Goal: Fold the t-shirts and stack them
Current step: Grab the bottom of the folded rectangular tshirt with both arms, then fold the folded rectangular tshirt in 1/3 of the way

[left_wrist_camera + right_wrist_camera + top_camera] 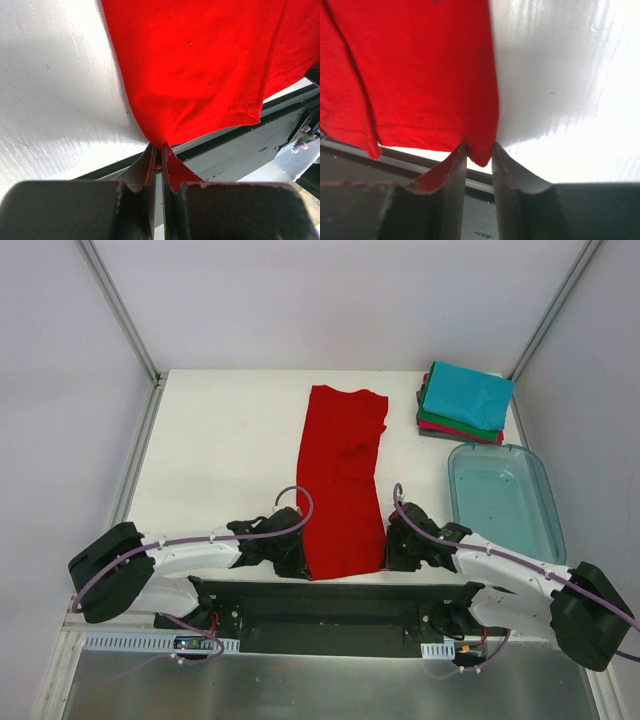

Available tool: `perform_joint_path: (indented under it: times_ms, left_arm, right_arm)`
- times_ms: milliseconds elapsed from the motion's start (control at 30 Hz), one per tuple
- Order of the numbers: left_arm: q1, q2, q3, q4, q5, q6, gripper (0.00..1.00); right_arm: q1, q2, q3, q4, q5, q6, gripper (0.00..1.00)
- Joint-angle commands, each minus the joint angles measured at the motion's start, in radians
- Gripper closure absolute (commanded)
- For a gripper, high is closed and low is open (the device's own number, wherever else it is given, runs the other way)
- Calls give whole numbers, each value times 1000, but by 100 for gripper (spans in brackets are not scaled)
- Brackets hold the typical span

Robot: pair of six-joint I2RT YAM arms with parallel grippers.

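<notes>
A bright red t-shirt (340, 480) lies on the white table as a long narrow strip, neck end far, hem at the near edge. My left gripper (298, 565) is at the near-left hem corner; in the left wrist view it (160, 148) is shut on that corner of the red cloth (200, 60). My right gripper (392, 552) is at the near-right corner; in the right wrist view it (479, 149) is closing on the corner of the cloth (420, 75) between its tips. A stack of folded t-shirts (466, 395), teal on top with green and crimson-pink edges below, sits at the far right.
A clear bluish plastic tub (500, 448) stands at the right, just nearer than the folded stack. The table's near edge and a dark metal frame (330, 605) lie just nearer than both grippers. Grey walls with metal posts enclose the table's back and sides.
</notes>
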Motion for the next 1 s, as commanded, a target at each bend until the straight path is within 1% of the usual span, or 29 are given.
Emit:
perform_joint_path:
  times_ms: [0, 33, 67, 100, 133, 267, 400, 467, 500, 633, 700, 833, 933, 967]
  left_arm:
    - [-16, -28, 3, 6, -4, 6, 100]
    - [-16, -37, 3, 6, 5, 16, 100]
    - [-22, -48, 2, 5, 16, 35, 100]
    - [-26, -72, -7, -3, 25, 44, 100]
    - [-31, -104, -14, -17, 28, 48, 100]
    - [-37, -264, -41, -135, -4, 87, 100]
    - [-39, -385, -63, -167, -1, 102, 100]
    - [-37, -398, -40, -173, -6, 124, 100]
    - [-37, -396, -25, -176, -10, 130, 100]
    - [-28, -353, 43, -192, -81, 145, 100]
    - [1, -315, 92, -195, -86, 174, 100]
    - [81, -249, 178, -193, -110, 211, 100]
    - [162, -188, 250, -181, -125, 272, 100]
    - [211, -162, 271, -170, -112, 292, 100]
  right_arm:
    - [30, 7, -14, -7, 69, 31, 84]
    - [47, -5, -17, -3, 61, 31, 97]
    - [61, -22, -19, -7, 48, 31, 99]
    - [90, -48, -23, -21, 45, 41, 99]
    - [109, -74, -25, -53, -3, 52, 99]
    - [242, -210, -49, -151, 0, 170, 99]
    - [319, -325, -105, -37, -37, 236, 99]
    - [321, -329, -100, 6, -34, 229, 100]
    - [322, -318, -82, -10, -9, 212, 99]
    - [314, -286, 50, -110, 155, 134, 99]
    - [272, -280, 88, -119, 198, 100, 100]
    - [163, -243, 131, -74, 212, 3, 99]
    - [60, -179, 167, 18, 155, -96, 99]
    - [22, -149, 186, 35, 137, -130, 99]
